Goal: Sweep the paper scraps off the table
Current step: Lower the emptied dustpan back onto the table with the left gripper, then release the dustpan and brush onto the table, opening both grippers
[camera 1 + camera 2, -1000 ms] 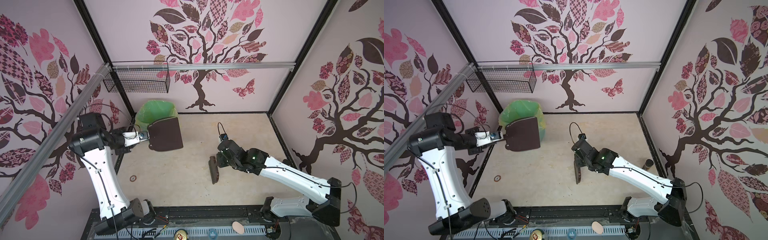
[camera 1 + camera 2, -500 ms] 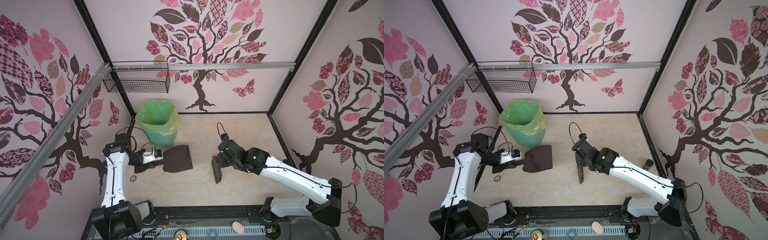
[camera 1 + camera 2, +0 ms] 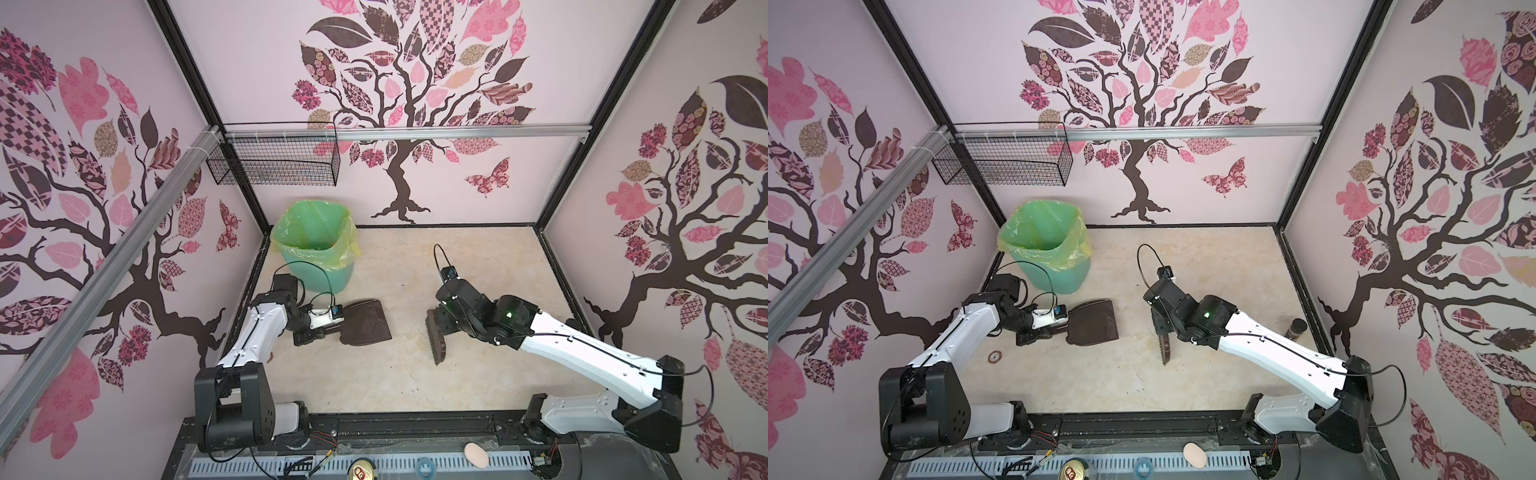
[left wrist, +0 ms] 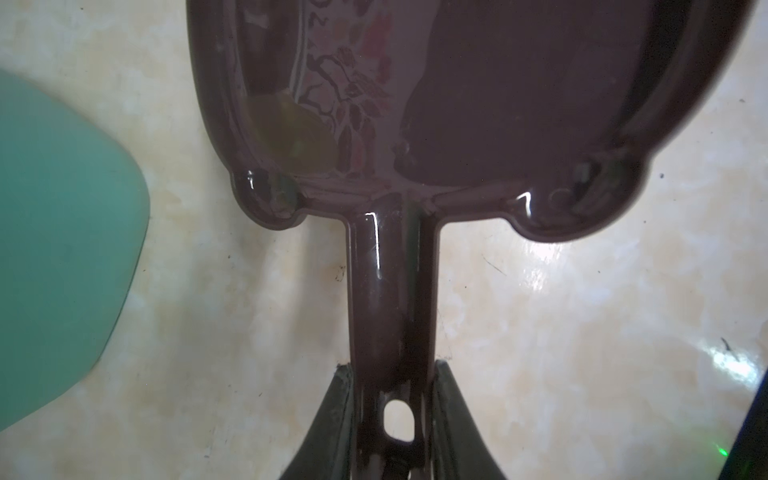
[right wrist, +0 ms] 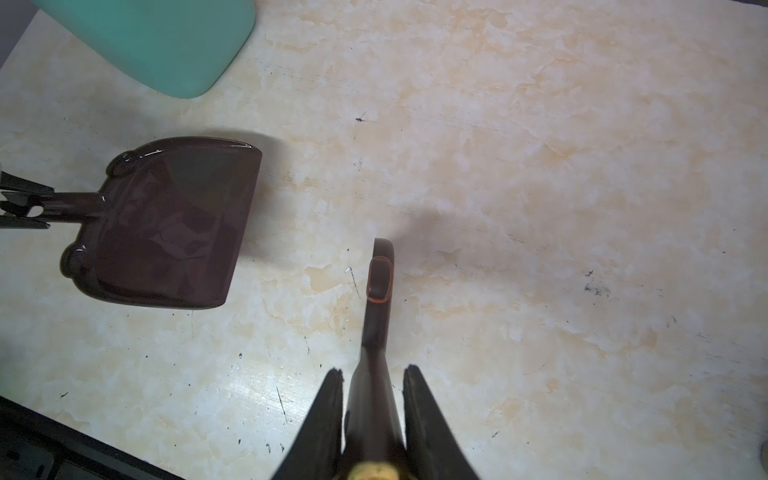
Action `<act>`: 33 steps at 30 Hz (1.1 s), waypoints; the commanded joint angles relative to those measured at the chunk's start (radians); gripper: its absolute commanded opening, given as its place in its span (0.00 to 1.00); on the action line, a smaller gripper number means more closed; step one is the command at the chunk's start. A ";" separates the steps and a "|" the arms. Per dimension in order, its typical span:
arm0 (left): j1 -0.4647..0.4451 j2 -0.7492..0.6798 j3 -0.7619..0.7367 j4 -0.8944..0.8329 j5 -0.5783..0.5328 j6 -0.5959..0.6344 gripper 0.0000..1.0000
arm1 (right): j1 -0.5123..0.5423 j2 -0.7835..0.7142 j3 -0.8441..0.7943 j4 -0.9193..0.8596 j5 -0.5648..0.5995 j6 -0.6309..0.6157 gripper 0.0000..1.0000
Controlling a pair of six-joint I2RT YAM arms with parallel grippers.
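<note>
The dustpan (image 4: pixel 498 104) is pinched at its handle by the left gripper (image 4: pixel 390 374) and held level at the table (image 5: pixel 540 187). The brush (image 5: pixel 376 316) is clamped in the right gripper (image 5: pixel 372 376), bristles faced toward the dustpan. Beyond the dustpan a bin (image 3: pixel 322 274) is stood; paper scraps inside it cannot be made out.

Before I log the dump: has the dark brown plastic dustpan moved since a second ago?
Yes: the dustpan dropped from over the green-bagged teal bin to in front of it.
</note>
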 commanded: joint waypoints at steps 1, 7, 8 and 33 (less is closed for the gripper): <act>-0.034 -0.018 -0.048 0.096 0.001 -0.064 0.10 | -0.007 -0.002 0.039 -0.008 0.029 -0.004 0.00; -0.096 -0.006 -0.097 0.158 -0.004 -0.106 0.15 | -0.007 0.005 0.063 -0.025 0.038 0.001 0.00; -0.101 0.005 -0.103 0.167 -0.006 -0.109 0.15 | -0.008 0.007 0.065 -0.029 0.037 0.002 0.00; -0.106 0.038 -0.138 0.179 0.042 -0.113 0.75 | -0.011 0.029 0.120 -0.081 0.066 0.017 0.00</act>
